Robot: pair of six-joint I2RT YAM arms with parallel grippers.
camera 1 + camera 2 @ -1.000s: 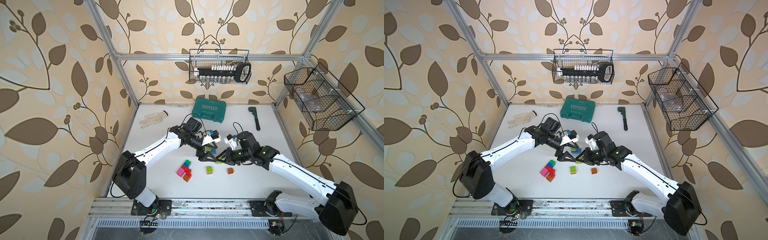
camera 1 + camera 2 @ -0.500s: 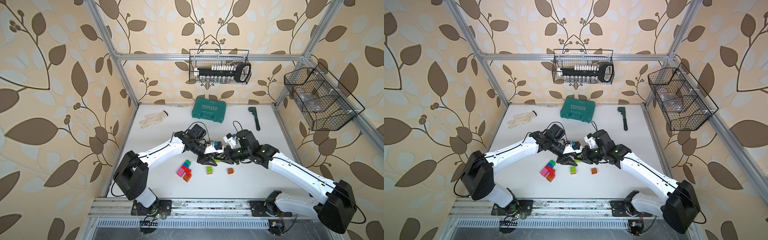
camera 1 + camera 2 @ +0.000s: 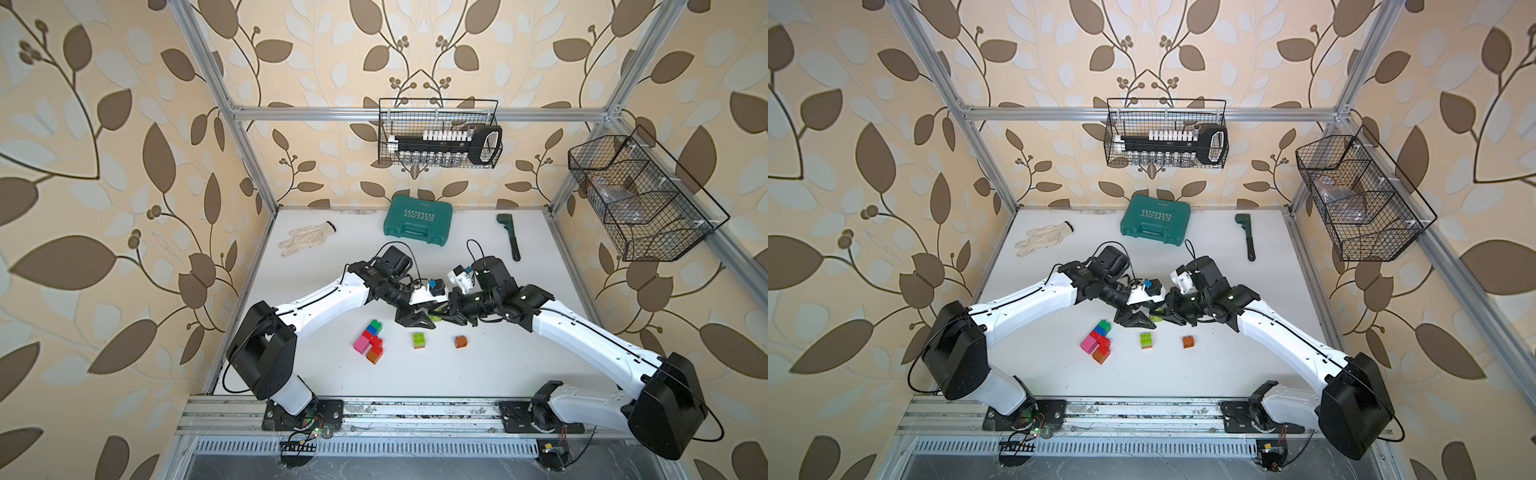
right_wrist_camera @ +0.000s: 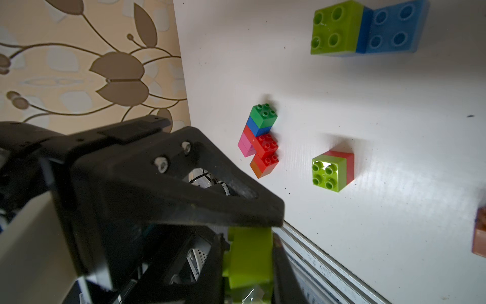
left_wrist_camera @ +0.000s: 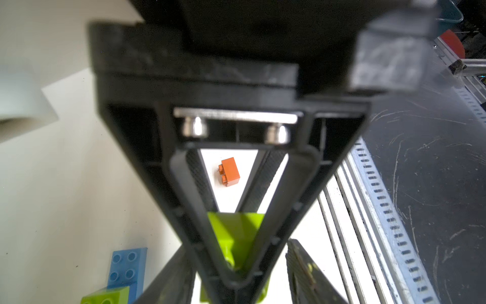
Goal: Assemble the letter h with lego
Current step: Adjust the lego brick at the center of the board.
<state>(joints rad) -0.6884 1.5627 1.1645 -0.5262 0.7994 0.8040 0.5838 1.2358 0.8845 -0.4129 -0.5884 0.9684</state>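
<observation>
Meeting over the table (image 3: 498, 374) centre, both grippers share one lime brick (image 4: 249, 252), clear of the surface. The right gripper (image 3: 445, 319) is clamped tight on it. The left gripper (image 3: 428, 323) has its fingers narrowed round the same brick, but whether they truly grip I cannot tell. In both top views, reckoning from that brick, the stack (image 3: 370, 340) of green, blue, red, pink and orange lies at 8 o'clock, a lime-topped brick (image 3: 419, 340) at 6, an orange brick (image 3: 460, 341) at 5. A lime-and-blue pair (image 4: 365, 29) lies on the table near the grippers.
</observation>
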